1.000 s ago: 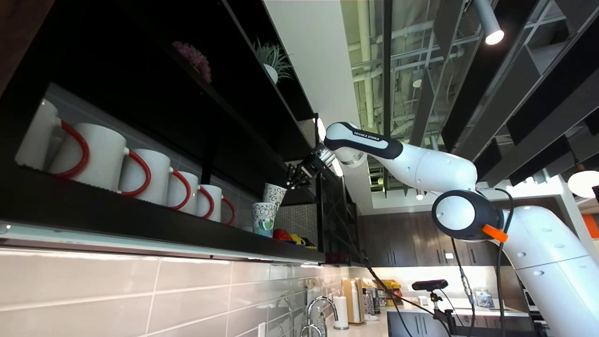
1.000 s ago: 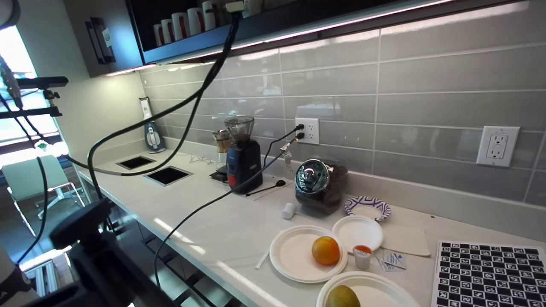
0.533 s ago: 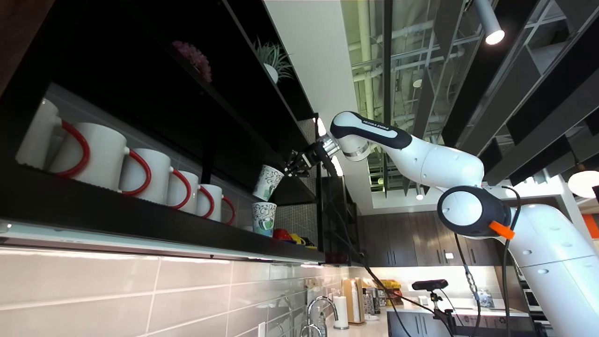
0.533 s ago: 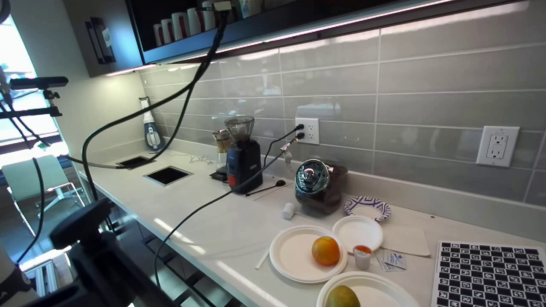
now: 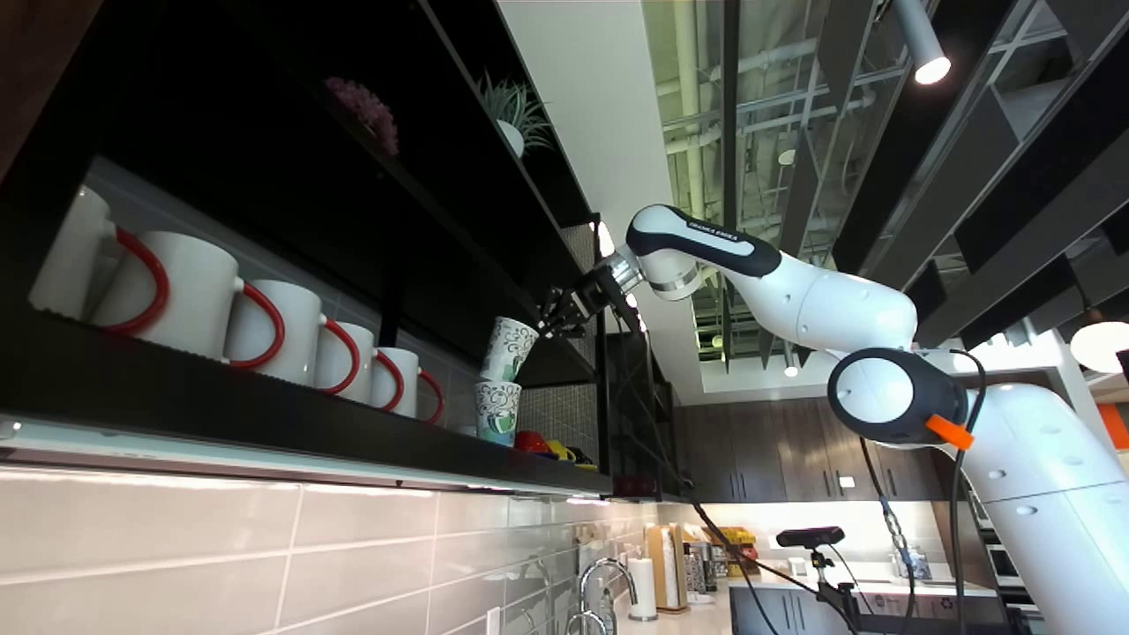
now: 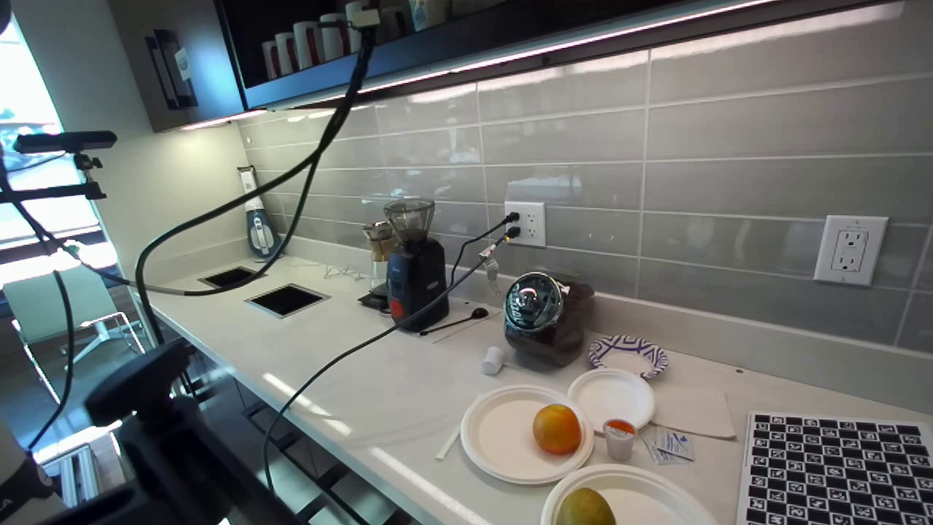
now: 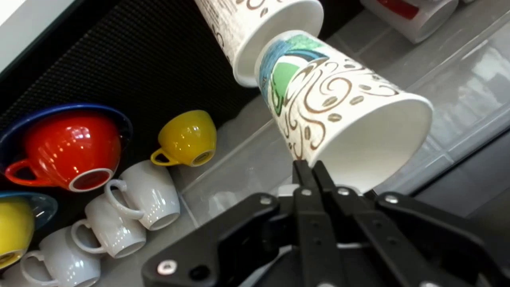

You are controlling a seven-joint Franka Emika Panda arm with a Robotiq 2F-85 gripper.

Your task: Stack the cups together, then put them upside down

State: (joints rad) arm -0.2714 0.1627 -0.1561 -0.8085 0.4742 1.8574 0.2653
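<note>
In an exterior view the white mugs [image 5: 302,328] stood leftmost along the black shelf [image 5: 291,414], outside the job. Next, the lower cup [image 5: 498,413] stood upright, mouth up; above it leaned the upper cup [image 5: 509,349], its base at the lower one's rim, though whether it had slipped inside could not be told. Rightmost, the gripper [image 7: 311,164], nearly closed, pinched the upper cup's rim. Stacking seemed under way but unfinished; settling the upper cup into the lower one remained.
</note>
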